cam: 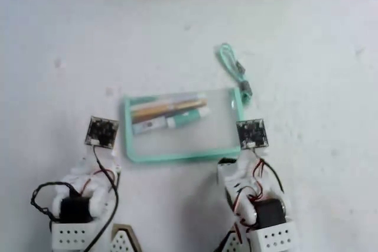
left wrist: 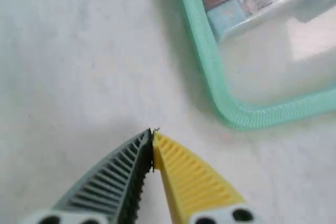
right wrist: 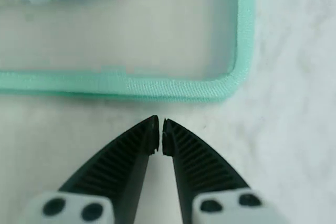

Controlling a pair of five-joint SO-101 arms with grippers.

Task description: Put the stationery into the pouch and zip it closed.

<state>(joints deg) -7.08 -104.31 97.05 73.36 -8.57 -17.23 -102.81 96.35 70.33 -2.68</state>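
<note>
Left wrist view: the left pincer (left wrist: 153, 136) is seen pressed shut on nothing above the bare surface (left wrist: 79, 51), and a corner of the pouch (left wrist: 210, 72) lies just beyond its tips. The right pincer (right wrist: 160, 129) is likewise closed and empty, just short of the pouch's near edge. The stationery (cam: 168, 113) is lodged inside, farther off. Whether the zip is shut cannot be told. If the strap (cam: 230, 66) is tugged while nothing pins the pouch, the pouch could be dragged along.
</note>
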